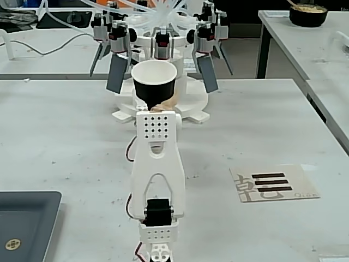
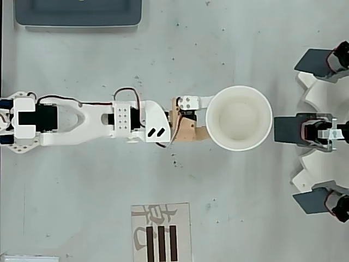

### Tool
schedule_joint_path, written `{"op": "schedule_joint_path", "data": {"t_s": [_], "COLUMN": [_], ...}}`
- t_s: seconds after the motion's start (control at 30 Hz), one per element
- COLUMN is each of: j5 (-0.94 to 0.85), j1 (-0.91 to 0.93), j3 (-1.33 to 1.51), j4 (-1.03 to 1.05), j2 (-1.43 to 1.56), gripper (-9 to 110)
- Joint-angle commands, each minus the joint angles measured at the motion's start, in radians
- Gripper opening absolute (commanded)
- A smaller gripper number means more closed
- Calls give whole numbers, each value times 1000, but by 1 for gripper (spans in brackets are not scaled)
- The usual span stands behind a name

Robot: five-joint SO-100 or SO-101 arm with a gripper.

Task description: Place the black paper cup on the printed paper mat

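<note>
The black paper cup (image 1: 154, 81) stands upright, its white inside (image 2: 240, 117) open to the overhead view. My gripper (image 1: 158, 105) is shut on the cup's lower wall, one white finger and one tan finger (image 2: 189, 130) reaching in from the left in the overhead view; the fingertips are hidden under the cup's rim. The cup seems to be held well above the table, in front of the white machine. The printed paper mat (image 1: 275, 183) lies flat to the right of the arm in the fixed view, and at the bottom edge (image 2: 162, 232) in the overhead view, well apart from the cup.
A white round machine with grey paddles (image 1: 163, 38) (image 2: 319, 131) stands just beyond the cup. A dark grey tray (image 1: 22, 218) (image 2: 76, 13) lies at the table's edge on the side opposite the mat. A black bowl (image 1: 308, 13) sits on another table.
</note>
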Motion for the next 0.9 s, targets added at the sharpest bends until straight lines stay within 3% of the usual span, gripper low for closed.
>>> {"op": "schedule_joint_path", "data": {"t_s": [0.0, 0.87], "j5": [-114, -51], "j1": [41, 38], "j3": [-18, 130], "j4": [-84, -95], "j2": [3, 112], "gripper": [2, 9]}}
